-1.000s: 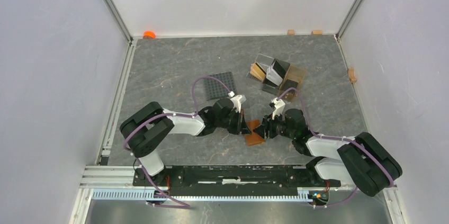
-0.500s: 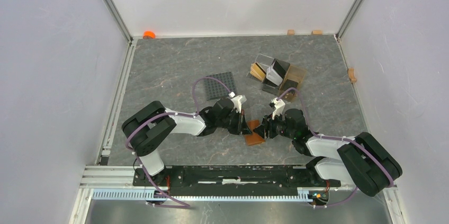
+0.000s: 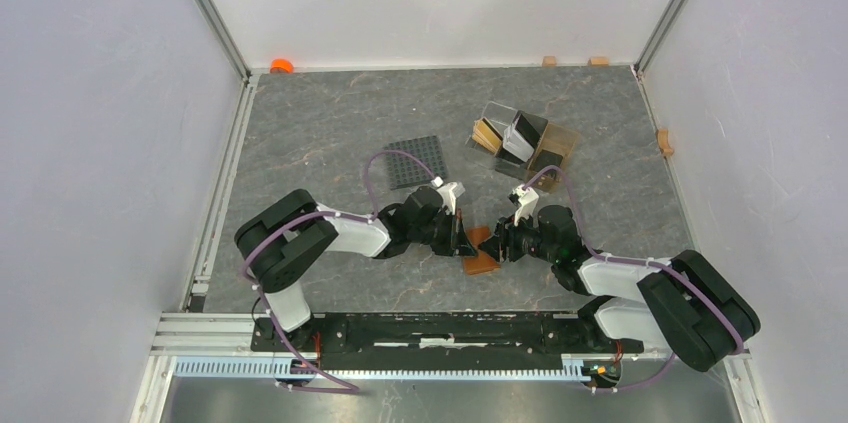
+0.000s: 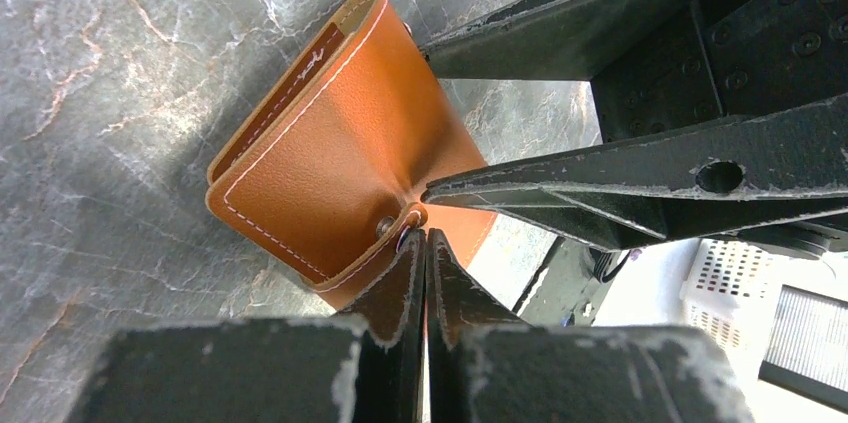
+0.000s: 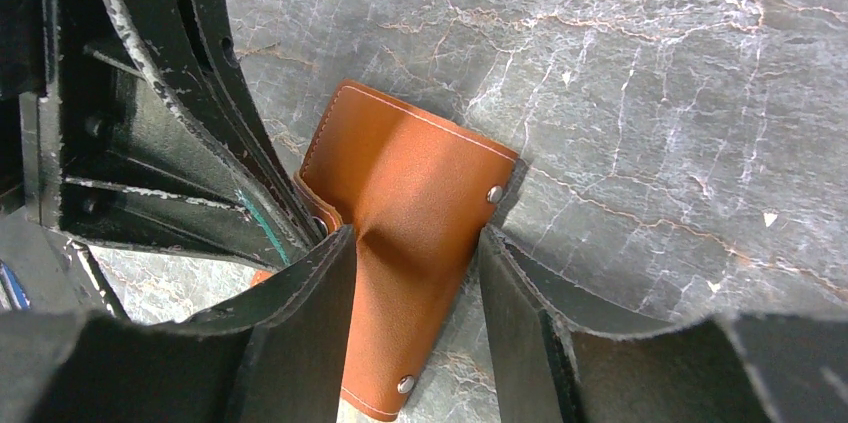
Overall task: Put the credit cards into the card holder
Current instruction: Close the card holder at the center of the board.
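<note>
Where the small brown leather folding card holder [image 3: 481, 253] lies, near the dark grey studded square plate [image 3: 415, 160] on its near right side, the left gripper [image 4: 425, 243] is pinched tight on its snap tab, while the right gripper [image 5: 415, 243], half-spread, clasps its width.

No words, numbers or brand names can be read in any view. The only lettering is a small dark script stamp [image 4: 305, 65] on the card holder [image 4: 330, 143]. In the left wrist view it sits on the darker inner strip along the holder's upper-left edge, just inside the white stitching. It is too small and too slanted to make out. In the right wrist view and the top view the holder's leather shows only stitching and snap studs.
</note>
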`<state>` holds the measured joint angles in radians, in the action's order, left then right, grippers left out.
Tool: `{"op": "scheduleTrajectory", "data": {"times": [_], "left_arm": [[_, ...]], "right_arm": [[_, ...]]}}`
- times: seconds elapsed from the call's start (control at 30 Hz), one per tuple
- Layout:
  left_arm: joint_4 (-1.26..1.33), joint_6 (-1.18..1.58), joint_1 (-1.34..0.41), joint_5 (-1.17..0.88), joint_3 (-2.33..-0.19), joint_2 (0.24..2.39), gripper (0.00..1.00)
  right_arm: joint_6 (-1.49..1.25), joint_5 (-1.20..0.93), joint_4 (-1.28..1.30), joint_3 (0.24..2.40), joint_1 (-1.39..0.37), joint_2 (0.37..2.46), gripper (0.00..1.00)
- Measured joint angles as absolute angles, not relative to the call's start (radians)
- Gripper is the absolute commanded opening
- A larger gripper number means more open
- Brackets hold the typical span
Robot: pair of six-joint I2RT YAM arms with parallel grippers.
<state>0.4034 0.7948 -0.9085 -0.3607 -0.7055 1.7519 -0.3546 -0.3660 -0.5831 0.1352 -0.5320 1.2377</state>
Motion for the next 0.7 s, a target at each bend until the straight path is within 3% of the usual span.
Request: {"op": "scheduleTrajectory", "data": {"times": [0.7], "left_arm": [[0.449,0.957,-0.821,-0.531,-0.736,1.848,0.02]], "right_arm": [[-0.369,-0.335,-0.393,0.134,-0.532,1.097,0.54]]}}
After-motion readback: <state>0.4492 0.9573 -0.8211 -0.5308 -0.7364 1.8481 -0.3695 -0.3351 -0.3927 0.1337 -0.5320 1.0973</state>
